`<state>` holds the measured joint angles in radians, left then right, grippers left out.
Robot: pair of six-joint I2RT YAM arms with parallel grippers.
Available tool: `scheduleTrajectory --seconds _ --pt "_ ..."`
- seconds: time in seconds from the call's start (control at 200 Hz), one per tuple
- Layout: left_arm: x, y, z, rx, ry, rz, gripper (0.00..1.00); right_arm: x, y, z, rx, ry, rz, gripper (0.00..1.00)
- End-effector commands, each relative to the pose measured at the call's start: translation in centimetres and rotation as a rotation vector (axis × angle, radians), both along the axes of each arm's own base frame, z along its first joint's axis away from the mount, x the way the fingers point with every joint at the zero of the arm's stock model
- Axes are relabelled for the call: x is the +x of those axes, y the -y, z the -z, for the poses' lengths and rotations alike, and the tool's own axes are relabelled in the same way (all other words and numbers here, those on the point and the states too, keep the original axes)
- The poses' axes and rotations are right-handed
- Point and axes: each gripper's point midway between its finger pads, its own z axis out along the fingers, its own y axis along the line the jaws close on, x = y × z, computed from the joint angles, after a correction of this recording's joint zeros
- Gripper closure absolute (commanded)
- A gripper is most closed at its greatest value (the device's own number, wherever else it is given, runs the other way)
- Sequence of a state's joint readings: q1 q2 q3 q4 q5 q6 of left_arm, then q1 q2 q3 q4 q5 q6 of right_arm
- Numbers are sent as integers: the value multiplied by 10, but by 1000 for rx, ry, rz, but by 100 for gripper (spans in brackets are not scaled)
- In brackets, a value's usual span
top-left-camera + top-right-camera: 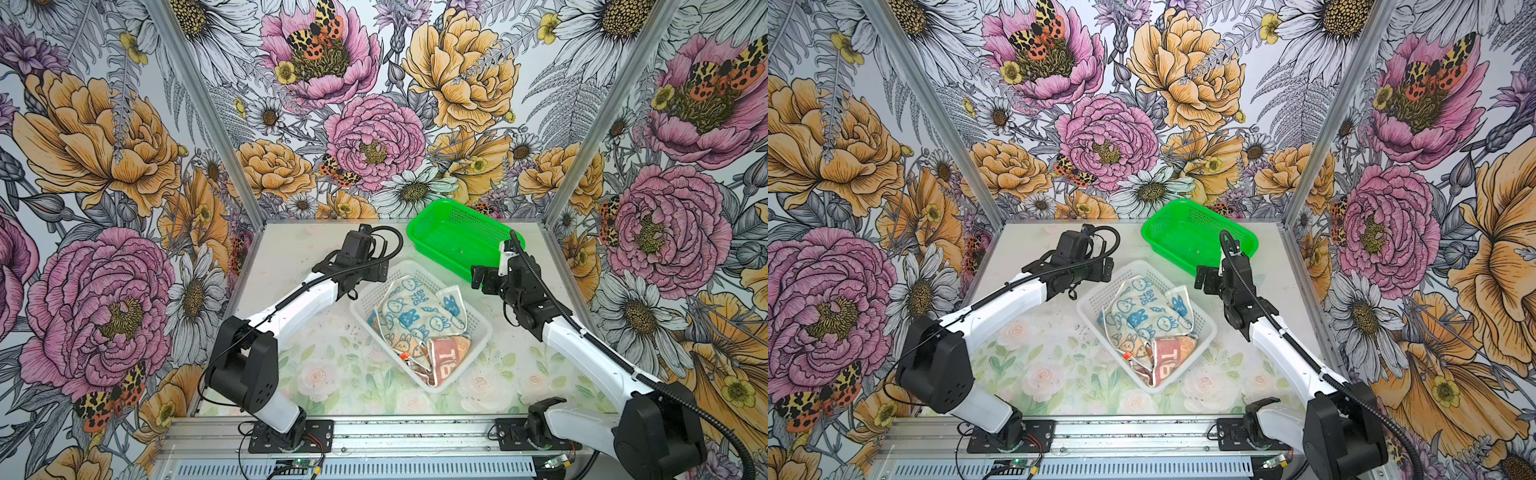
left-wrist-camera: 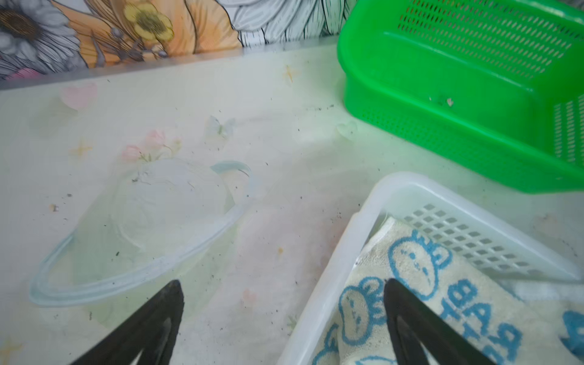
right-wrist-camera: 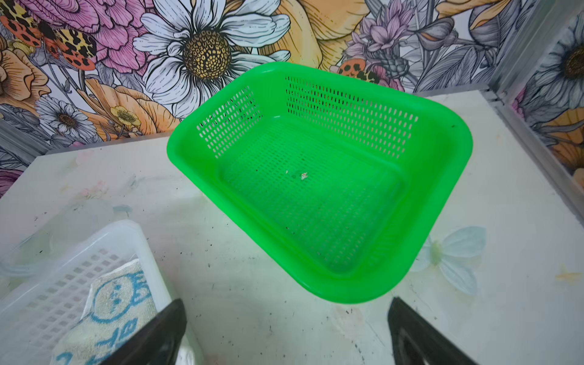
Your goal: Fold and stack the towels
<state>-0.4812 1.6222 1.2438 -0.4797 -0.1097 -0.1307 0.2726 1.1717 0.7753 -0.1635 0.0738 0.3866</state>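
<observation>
Towels (image 1: 415, 320): in both top views, all are seen bunched up in the white basket (image 1: 358, 311) mid-desk (image 1: 316, 374). Nothing is folded or stacked yet.
Top views, layers: a bunny towel (image 1: 411, 316) is draped over the rest, and an orange towel (image 1: 451, 357) is wedged into the near corner.
Top views, green basket (image 1: 471, 218): it is set behind the white one, toward the back wall. No cloth is seen in it.
Left wrist, left jaws: the tips are held wide apart with nothing between them. One tip is seen over the bare desk (image 2: 221, 126), the other over the bunny towel (image 2: 410, 278), so the basket rim (image 2: 341, 259) is straddled.
Left wrist, risk: if a straight drop were made from here, the rim would probably be hit, not the cloth.
Right wrist, right jaws: these are also spread wide and empty, and are pointed at the desk beside the green basket (image 3: 436, 177).
Right wrist, green basket contents: only a crumb (image 3: 304, 175) or two can be made out.
Right wrist, white basket (image 3: 132, 240): only a corner is caught, with the bunny towel (image 3: 117, 300) inside.
Risk, tangle: with the towels piled together, two could easily be pinched at once, or a neighbour dragged out.
Risk, basket: it looks light, so it might be lifted or slid along if a towel snags on the mesh.
</observation>
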Motion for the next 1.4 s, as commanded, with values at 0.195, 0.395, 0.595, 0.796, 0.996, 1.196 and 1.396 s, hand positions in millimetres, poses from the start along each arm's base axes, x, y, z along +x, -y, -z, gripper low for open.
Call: scheduleTrajectory --seconds 0.195,0.395,0.595,0.796,0.996,1.196,1.396 --pt "-13 37 40 4 -241 195 1 -49 16 39 25 -226 102 0" --pt "-13 37 65 22 -332 200 22 -62 7 66 79 -315 84 0" --pt "-11 16 75 37 -354 145 38 -64 3 78 93 -358 87 0" --pt "-4 -31 71 27 -353 20 52 -56 -11 80 101 -369 56 0" --pt "2 -81 55 16 -316 -118 59 -41 -32 78 112 -370 16 1" --pt "8 -147 47 -23 -302 -323 60 -26 -57 76 109 -372 -34 0" --pt "9 -215 49 -84 -308 -526 60 -14 -88 74 99 -379 -98 1"
